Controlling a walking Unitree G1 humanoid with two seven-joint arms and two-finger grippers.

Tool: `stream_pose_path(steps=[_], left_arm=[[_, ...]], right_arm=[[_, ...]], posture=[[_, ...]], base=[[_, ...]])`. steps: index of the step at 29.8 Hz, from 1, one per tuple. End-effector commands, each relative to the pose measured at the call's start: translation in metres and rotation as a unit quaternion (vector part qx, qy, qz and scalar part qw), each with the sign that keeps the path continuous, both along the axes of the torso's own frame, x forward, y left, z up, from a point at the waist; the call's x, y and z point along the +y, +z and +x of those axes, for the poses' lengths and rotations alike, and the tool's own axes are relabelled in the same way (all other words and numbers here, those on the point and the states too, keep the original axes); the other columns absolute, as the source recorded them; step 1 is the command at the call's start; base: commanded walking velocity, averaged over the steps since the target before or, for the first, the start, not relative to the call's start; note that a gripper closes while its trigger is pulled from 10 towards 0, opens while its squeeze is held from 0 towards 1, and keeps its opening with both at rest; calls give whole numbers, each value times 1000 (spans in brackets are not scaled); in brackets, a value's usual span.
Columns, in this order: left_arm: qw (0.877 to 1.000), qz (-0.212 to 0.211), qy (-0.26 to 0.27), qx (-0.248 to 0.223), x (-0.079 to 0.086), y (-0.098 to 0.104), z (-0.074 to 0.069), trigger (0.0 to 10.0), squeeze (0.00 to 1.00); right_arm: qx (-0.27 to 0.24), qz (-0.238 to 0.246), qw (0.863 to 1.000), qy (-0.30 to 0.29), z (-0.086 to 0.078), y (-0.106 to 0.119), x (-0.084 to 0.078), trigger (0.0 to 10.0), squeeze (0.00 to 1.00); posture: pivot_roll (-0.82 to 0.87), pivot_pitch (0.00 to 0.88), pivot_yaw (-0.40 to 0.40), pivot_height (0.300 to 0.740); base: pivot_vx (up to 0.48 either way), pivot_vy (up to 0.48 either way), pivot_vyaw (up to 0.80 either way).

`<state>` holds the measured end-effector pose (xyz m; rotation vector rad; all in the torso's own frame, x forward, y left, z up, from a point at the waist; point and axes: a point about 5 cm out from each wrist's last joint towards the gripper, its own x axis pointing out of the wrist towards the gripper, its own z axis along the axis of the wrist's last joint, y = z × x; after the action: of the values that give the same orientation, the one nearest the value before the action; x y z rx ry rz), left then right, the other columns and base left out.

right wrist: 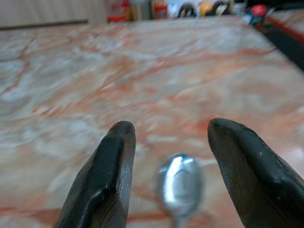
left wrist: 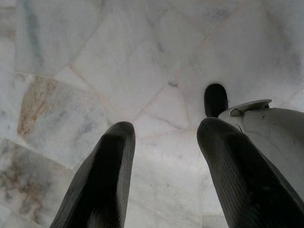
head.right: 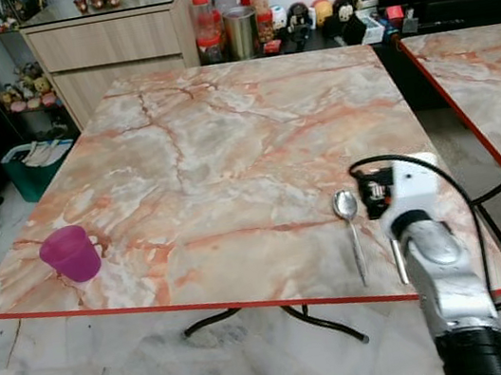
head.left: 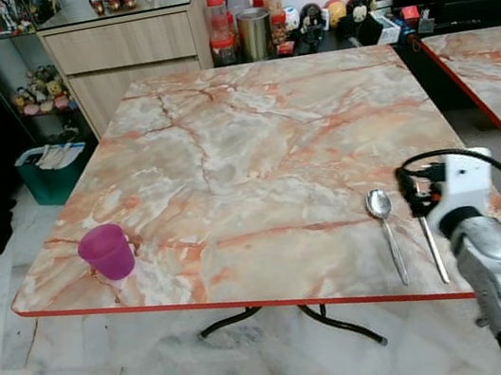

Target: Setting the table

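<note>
The right end effector (right wrist: pixel 166 142) hovers released low over the bench (head.left: pixel 252 139), a spoon (right wrist: pixel 179 183) lying between its fingers; the left end effector (left wrist: pixel 164 142) hangs released

A table (head.left: pixel 252 139) of cream marble veined in orange-pink, edged in red, carries a translucent magenta cup (head.left: pixel 106 251) and a silver spoon (head.left: pixel 384 223). The right gripper (right wrist: pixel 168 166) has matt black fingers on a silver and white arm. The floor (left wrist: pixel 118 71) is pale grey marble with brownish patches. A teal bin (head.left: pixel 54 172), possibly plastic, stands beside a light wood cabinet (head.left: pixel 131 49).
</note>
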<state>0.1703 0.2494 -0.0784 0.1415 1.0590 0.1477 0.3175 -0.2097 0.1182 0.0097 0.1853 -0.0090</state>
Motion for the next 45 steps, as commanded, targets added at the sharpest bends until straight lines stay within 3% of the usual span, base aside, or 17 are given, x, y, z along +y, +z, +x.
stream_pose_path(steps=[1, 9, 12, 20, 26, 36, 40, 45], left_arm=[[1000, 3, -4, 5, 2, 0, -1, 10000, 0], [1000, 4, -7, 7, 2, 0, -1, 10000, 0], [1000, 4, -8, 7, 2, 0, -1, 10000, 0], [1000, 4, -10, 8, 3, 0, -1, 10000, 0], [1000, 5, -10, 9, 3, 0, -1, 10000, 0], [1000, 5, -12, 9, 3, 1, -1, 10000, 0], [1000, 5, -11, 8, 3, 1, -1, 10000, 0], [1000, 6, -10, 8, 3, 1, 0, 10000, 0]], right_arm=[[-5, -10, 1000, -1, 1, 11, 6, 10000, 0], [20, -15, 999, -20, -7, 13, 7, 10000, 0], [33, -19, 998, -45, -11, 12, 0, 10000, 0], [57, -29, 997, -41, -21, 6, -6, 10000, 0], [74, -19, 997, -27, -29, -2, -11, 10000, 0], [98, -2, 994, -52, -39, -12, -25, 10000, 0], [87, 8, 995, -46, -38, -11, -23, 10000, 0], [64, 17, 998, -3, -35, -1, -10, 10000, 0]], posture=[[39, 22, 19, 740], [32, 28, 21, 740], [29, 30, 22, 740], [31, 34, 22, 740], [31, 37, 23, 740], [29, 39, 24, 740], [33, 38, 23, 740], [29, 40, 23, 740]], base=[[0, 0, 0], [0, 0, 0], [0, 0, 0], [0, 0, 0], [0, 0, 0], [0, 0, 0], [0, 0, 0], [0, 0, 0]])
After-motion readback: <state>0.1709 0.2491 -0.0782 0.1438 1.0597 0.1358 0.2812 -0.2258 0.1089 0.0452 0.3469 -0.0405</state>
